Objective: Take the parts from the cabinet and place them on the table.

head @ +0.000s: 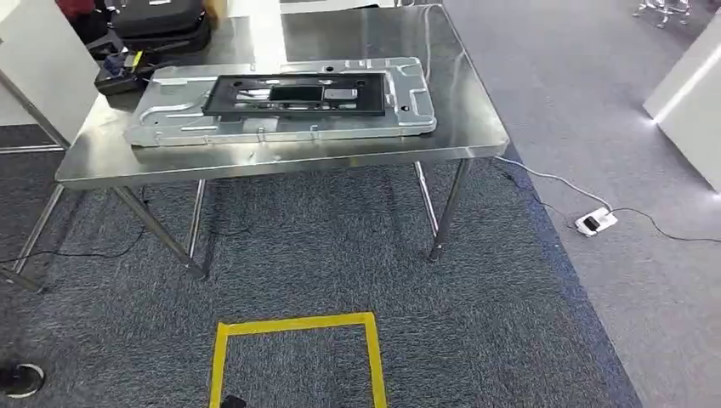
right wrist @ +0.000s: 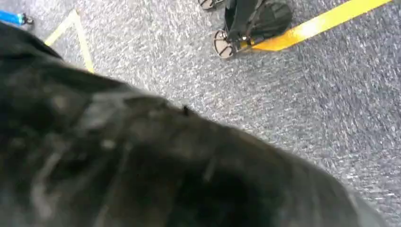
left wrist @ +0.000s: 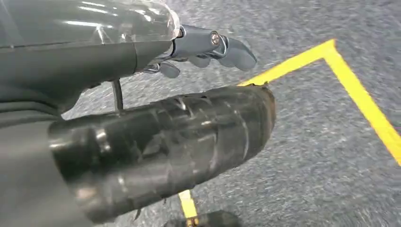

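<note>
Steel table (head: 281,166) stands ahead in head view, across a stretch of grey carpet. On it lies a large silver sheet-metal panel (head: 281,115) with a black rectangular frame (head: 293,95) resting flat on top of it, toward the near side. Dark cases (head: 157,25) and a small black-and-yellow device (head: 119,72) sit at the table's far left corner. Yellow tape square (head: 293,357) marks the floor near the robot. White power strip (head: 595,223) with cable lies on the carpet to the right.

Left hand (left wrist: 203,49) hangs over the carpet, fingers loosely curled, nothing in them. Right hand: right wrist view is blocked by a dark blurred mass close to the lens; cannot tell how its fingers lie or whether it holds anything.

Cabinet not seen from here. Judgement: robot is between trips, parts likely already on the table. For the next fetch, turn fully to the cabinet before reaching, keep arms tucked clear of the table edge, watch the cable underfoot
</note>
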